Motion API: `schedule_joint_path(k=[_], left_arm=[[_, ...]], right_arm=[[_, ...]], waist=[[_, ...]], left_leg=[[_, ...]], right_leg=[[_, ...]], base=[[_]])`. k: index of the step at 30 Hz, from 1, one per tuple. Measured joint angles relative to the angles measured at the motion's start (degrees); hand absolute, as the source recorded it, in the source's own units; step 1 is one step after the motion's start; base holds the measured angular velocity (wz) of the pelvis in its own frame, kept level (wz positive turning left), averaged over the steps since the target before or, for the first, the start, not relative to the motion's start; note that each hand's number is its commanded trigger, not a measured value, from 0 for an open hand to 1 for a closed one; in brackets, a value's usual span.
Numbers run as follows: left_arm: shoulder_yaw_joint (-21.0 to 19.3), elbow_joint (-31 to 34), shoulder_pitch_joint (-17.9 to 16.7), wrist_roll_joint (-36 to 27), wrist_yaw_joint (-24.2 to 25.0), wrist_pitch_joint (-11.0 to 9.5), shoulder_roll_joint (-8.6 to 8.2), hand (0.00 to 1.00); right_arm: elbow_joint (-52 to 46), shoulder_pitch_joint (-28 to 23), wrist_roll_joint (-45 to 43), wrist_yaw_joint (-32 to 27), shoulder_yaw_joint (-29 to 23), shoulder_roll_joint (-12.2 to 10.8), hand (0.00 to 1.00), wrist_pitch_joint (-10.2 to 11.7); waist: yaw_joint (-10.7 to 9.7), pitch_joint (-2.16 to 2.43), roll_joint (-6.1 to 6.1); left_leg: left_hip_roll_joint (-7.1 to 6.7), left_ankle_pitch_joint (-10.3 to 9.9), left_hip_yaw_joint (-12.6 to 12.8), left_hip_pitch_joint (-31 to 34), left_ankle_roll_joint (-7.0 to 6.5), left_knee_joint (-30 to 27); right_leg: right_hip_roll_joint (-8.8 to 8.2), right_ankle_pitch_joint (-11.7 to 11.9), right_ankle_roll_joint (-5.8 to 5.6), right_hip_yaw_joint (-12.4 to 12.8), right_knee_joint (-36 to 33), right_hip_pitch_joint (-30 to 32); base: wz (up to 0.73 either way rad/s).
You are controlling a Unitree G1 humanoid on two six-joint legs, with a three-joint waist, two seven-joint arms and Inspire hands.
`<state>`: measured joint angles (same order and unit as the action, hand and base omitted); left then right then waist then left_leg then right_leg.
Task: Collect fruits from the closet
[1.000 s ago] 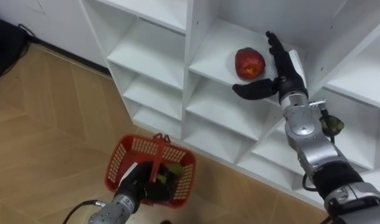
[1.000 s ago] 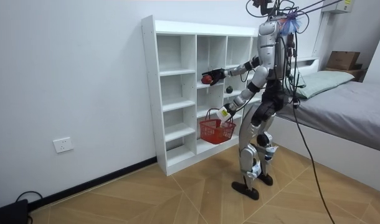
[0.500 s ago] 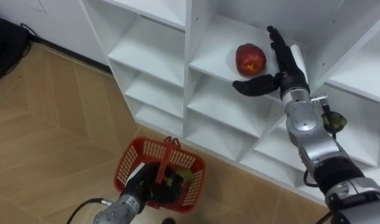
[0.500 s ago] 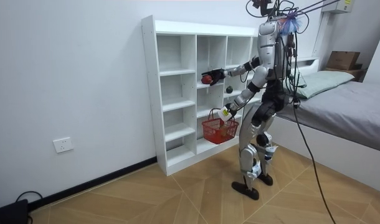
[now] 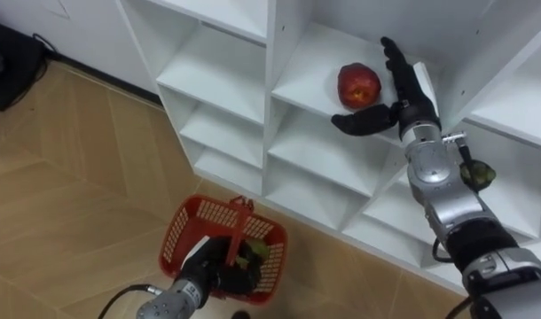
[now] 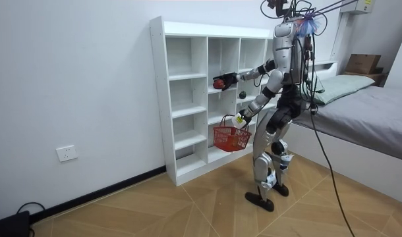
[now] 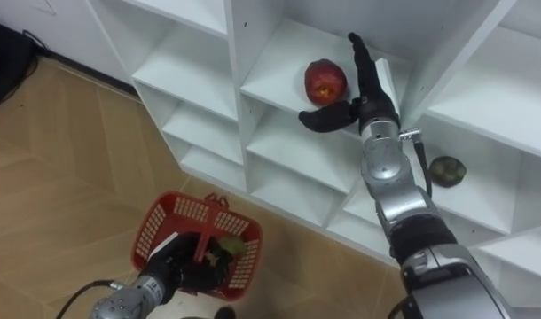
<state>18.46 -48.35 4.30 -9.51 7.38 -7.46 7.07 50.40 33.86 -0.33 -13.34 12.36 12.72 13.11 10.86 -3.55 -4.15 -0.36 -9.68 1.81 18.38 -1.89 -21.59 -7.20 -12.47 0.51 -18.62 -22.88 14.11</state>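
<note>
A red apple [image 5: 358, 84] lies on a shelf of the white closet [image 5: 279, 115]. My right hand [image 5: 405, 96] is open right beside it, fingers straight along the apple's right side and thumb stretched out in front of it. Lower down, my left hand [image 5: 213, 273] is shut on the handle of a red basket [image 5: 177, 232], which hangs above the wooden floor. A green fruit [image 5: 253, 252] lies inside the basket. In the room view I stand upright facing the closet, with the right arm raised to the apple [image 6: 218, 83] and the basket [image 6: 230, 138] at thigh height.
A dark green fruit [image 5: 476, 175] sits on a lower shelf, to the right of my right forearm. The upright panel [image 5: 470, 62] stands just right of the hand. A bed [image 6: 372, 112] is behind me. A dark bag [image 5: 9, 53] lies on the floor at far left.
The basket has swung a little to the right in my left hand. The right hand stays beside the apple, almost still.
</note>
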Motion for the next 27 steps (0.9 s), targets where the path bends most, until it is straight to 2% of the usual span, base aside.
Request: schedule_joint_path(k=[6,11,15,19,24,27], left_arm=[[0.01,-0.15,0.09,0.03,0.0,0.03,-0.4,1.0],[0.1,-1.63,1.6,0.04,0.0,0.29,-0.84,1.0],[0.73,-1.7,2.48,0.01,0.0,1.08,-0.85,1.0],[0.94,-1.7,3.17,-0.09,0.0,1.11,-0.84,1.0],[1.0,-2.22,3.29,-1.3,0.03,1.11,-0.88,1.0],[1.0,-2.34,3.28,-1.33,0.03,1.23,-0.88,1.0]], right_arm=[[0.05,1.45,0.01,1.88,0.15,-0.03,0.0,-1.02],[0.06,2.06,-0.04,3.44,0.5,-0.03,0.0,-1.74],[0.06,2.58,0.02,3.67,0.56,0.07,0.0,-1.85],[0.61,2.95,0.56,4.16,2.21,1.09,0.0,-1.98],[1.5,3.2,0.55,4.15,2.25,1.26,0.0,-1.92],[2.22,3.34,0.55,4.16,2.26,1.28,0.37,-1.62]], waist=[[0.22,0.08,-0.15],[0.29,0.07,-0.17],[0.23,0.09,-0.23],[0.25,0.09,-0.24],[0.35,0.08,-0.26],[0.4,0.07,-0.27]], left_leg=[[0.03,0.12,0.89,0.33,-0.15,0.31],[0.03,0.14,0.9,0.49,-0.17,0.23],[0.02,0.2,0.89,1.24,-0.21,-0.12],[-0.11,0.25,0.85,1.14,-0.3,0.09],[-0.31,0.31,0.78,1.07,-0.41,0.2],[-0.32,0.32,0.76,1.08,-0.42,0.19]], right_leg=[[-0.13,0.0,-0.01,0.85,-0.64,1.0],[-0.12,-0.01,-0.02,0.88,-0.66,1.06],[-0.21,-0.02,-0.02,0.87,-1.04,1.88],[-0.37,-0.03,-0.03,0.8,-1.04,1.77],[-0.56,-0.02,-0.12,0.75,-1.05,1.7],[-0.57,-0.02,-0.13,0.73,-1.04,1.7]], base=[[-0.05],[-0.01],[0.0],[0.0],[0.0],[0.0]])
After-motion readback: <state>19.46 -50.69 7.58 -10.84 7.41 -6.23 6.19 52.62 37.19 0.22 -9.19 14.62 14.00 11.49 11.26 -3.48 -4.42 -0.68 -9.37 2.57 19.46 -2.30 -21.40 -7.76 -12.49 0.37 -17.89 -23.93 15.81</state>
